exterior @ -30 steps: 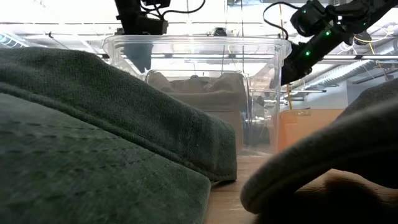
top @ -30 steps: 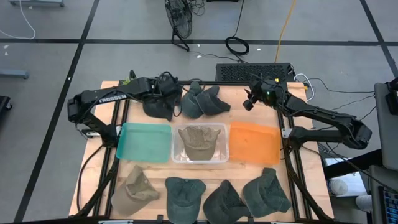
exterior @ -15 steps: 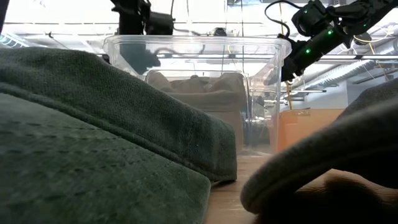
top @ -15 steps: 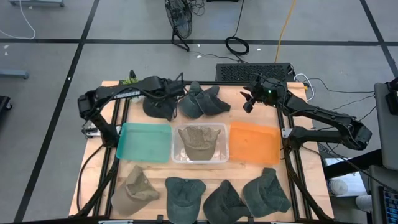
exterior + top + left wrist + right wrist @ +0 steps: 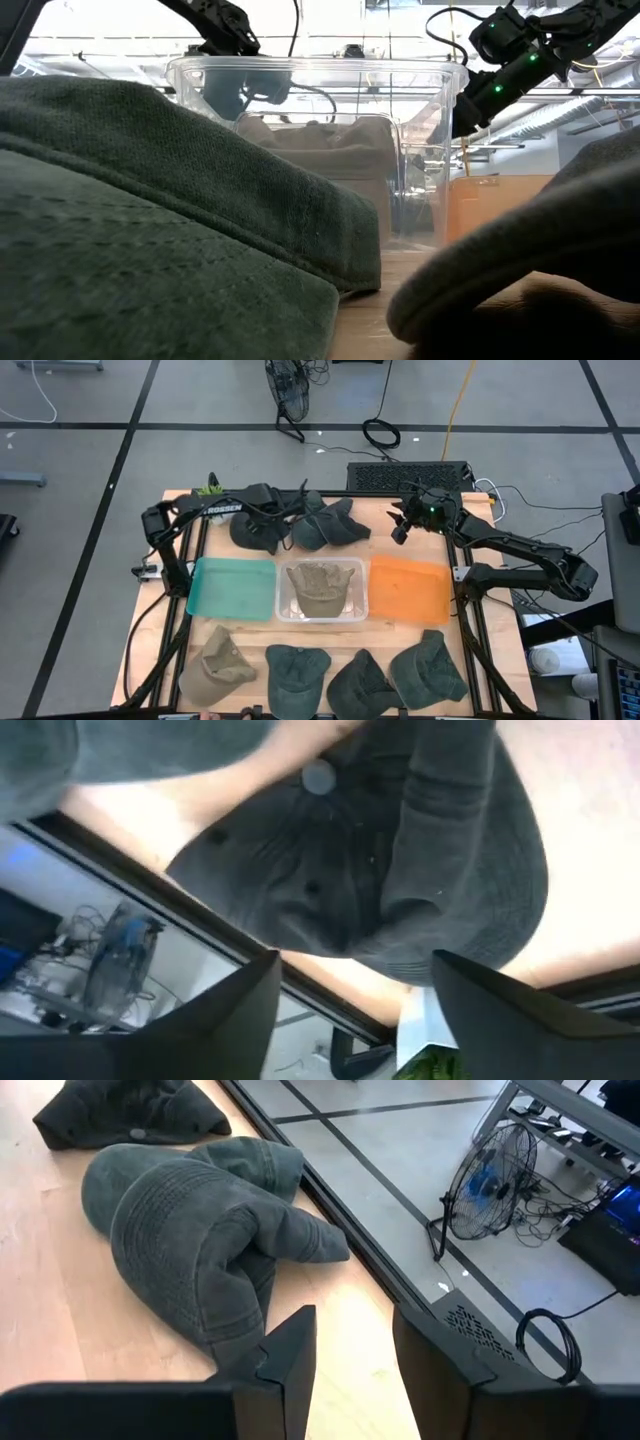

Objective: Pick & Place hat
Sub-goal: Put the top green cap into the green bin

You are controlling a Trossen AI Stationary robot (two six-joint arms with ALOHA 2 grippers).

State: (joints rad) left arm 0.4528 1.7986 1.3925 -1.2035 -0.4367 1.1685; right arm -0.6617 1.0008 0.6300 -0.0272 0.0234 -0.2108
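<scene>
Three hats lie at the table's far middle: a dark grey cap [image 5: 255, 530] and two crumpled grey-green caps [image 5: 328, 525]. My left gripper [image 5: 298, 503] hovers over them at the far edge, open. Its wrist view shows the dark cap [image 5: 360, 870] ahead of the open fingers [image 5: 355, 960]. My right gripper [image 5: 400, 528] is open and empty just right of the grey-green caps [image 5: 200, 1240], fingers apart [image 5: 355, 1315]. A tan hat [image 5: 320, 585] lies in the clear bin [image 5: 285, 610].
A green tray [image 5: 232, 588] and an orange tray [image 5: 410, 588] flank the clear bin. Along the near edge lie a tan cap [image 5: 215, 665] and three dark green caps [image 5: 297, 670], [image 5: 358, 682], [image 5: 428, 668]; these fill the low view's foreground.
My left arm has lowered and turned its gripper above the dark cap. The hats have not moved.
</scene>
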